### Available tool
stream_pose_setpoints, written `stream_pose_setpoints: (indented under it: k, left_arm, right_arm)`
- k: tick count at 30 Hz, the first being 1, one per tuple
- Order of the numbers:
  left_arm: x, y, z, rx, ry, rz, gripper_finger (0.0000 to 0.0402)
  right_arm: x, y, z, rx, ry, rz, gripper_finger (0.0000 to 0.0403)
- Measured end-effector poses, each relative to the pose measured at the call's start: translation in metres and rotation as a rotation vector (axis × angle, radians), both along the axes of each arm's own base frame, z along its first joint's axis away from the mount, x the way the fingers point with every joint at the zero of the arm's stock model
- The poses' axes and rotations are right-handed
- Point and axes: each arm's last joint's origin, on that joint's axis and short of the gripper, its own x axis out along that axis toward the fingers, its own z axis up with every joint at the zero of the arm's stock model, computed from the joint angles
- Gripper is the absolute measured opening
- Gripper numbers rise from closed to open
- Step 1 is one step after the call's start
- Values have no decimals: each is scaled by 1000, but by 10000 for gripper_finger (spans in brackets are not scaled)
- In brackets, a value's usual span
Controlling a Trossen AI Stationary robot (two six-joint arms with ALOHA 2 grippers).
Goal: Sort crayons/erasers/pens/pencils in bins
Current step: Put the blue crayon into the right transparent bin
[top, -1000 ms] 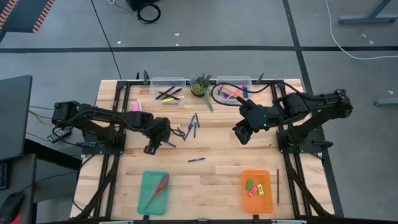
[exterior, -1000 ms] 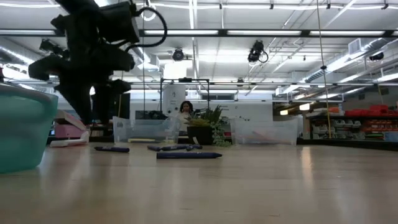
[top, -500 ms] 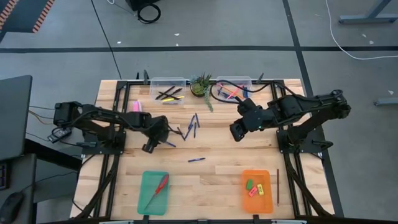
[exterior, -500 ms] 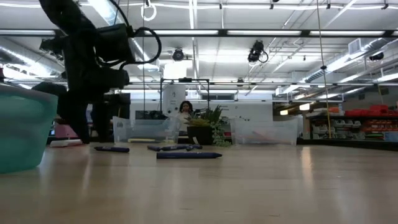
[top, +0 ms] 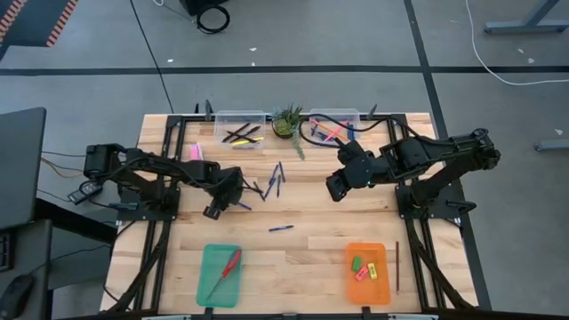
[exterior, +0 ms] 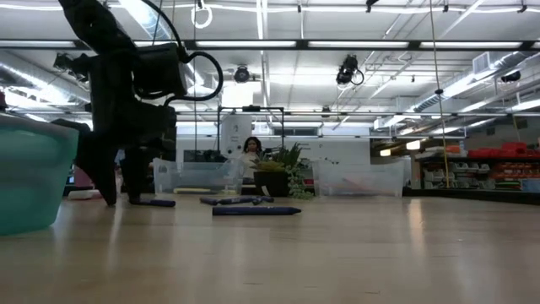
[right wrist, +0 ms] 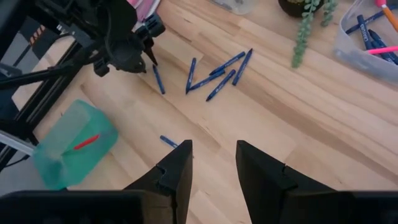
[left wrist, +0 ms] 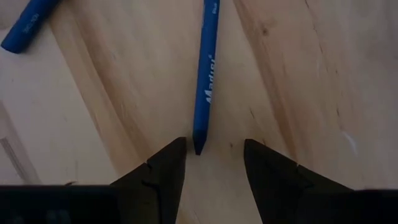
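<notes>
Wooden slats make up the bench [top: 302, 258], which stands on a grey floor, with two dark arms reaching in from its left and right edges.

The left gripper [top: 213, 212] is down at the bench surface, left of centre, its jaws partly open and empty. A blue crayon [left wrist: 206, 74] lies flat with its tip just inside the gap between the fingertips [left wrist: 166, 163], not yet gripped. Most of the crayon stretches away beyond the gripper.

Risks, as a judgement: only the crayon's very end sits between the jaws, so closing now could pinch the tip and make the crayon swivel or squirt out along the wood. The tip also lies nearer one finger, so that finger may nudge it sideways first. The fingertips are so low that they could scrape the bench.

More blue crayons [top: 274, 180] lie scattered near the bench centre, and one [top: 281, 228] lies alone closer to the front edge.

The right gripper [top: 334, 189] hangs above the bench right of centre, jaws partly open, holding nothing.

Two clear tubs [top: 241, 125] sit along the back edge. A teal tray [top: 207, 276] and an orange tray [top: 352, 281] sit at the front edge.
</notes>
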Motion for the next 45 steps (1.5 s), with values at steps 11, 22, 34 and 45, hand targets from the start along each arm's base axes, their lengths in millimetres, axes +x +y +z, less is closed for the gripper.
stream_pose_setpoints:
  k: [11,22,34,45]
  left_arm:
    - [23,1,9,-17,-88,8,172]
    - [22,-1,3,-50,16,51,171]
    - [26,-3,0,-71,8,151,83]
    - [27,-9,0,-85,9,183,21]
  right_arm:
    - [0,-1,0,-77,16,59,129]
    - [0,-1,0,-146,51,155,129]
    - [0,-1,0,-157,44,124,129]
    - [0,-2,1,-183,34,89,129]
